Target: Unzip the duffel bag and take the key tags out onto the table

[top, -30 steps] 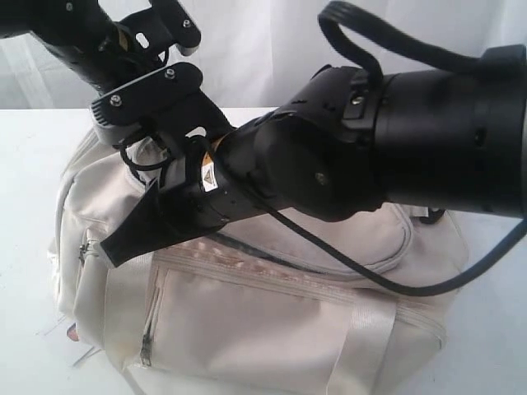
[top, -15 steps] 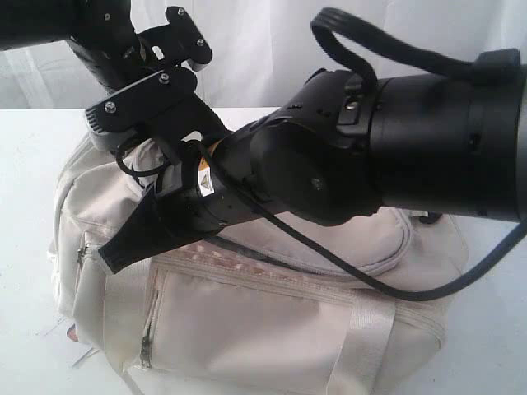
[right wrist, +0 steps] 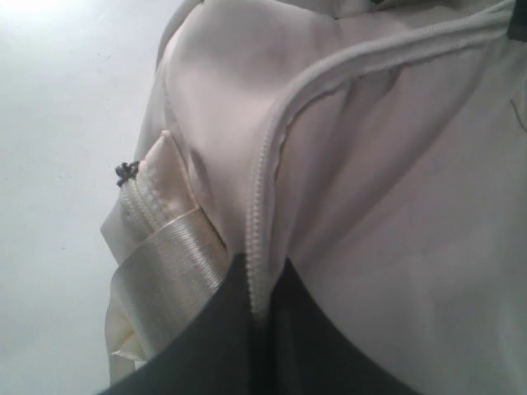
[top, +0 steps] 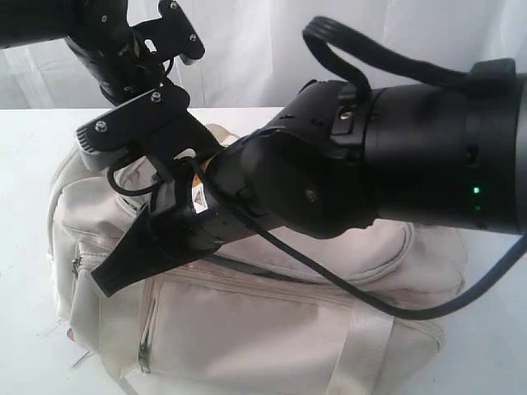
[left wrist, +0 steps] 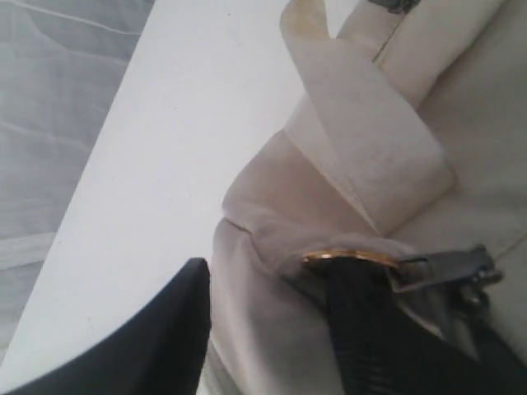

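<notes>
The duffel bag (top: 82,206) sits on the white table (top: 25,156) and fills the lower half of the exterior view. It's about as floppy as bags get: soft cream fabric that slumps and bunches, with nothing stiff to push against. It looks light and mostly empty, so tugging a zipper one-handed would probably just drag the whole thing along. Best bet is the grey metal zipper pull (left wrist: 461,271) for the pulling, with the other arm pinning fabric or a webbing strap (left wrist: 362,132) close by. That smooth weave could slide out of a shallow pinch.

The right end effector (right wrist: 262,276) reaches in from 3 o'clock across the bag and is clamped tight on the zipper seam (right wrist: 263,181), with the teeth running straight in between its fingers. The left end effector (left wrist: 272,296), around 10 o'clock of the bag, looks released. Its fingers stand apart with a fold of fabric between them, and the pull is just beside one.

The key tags don't show anywhere, so they're presumably inside. The right arm blocks most of the bag's top, so how far the main zipper is open is anyone's guess. A tiny reddish speck (top: 72,333) peeks out at the bag's 8 o'clock corner, too small to call.
</notes>
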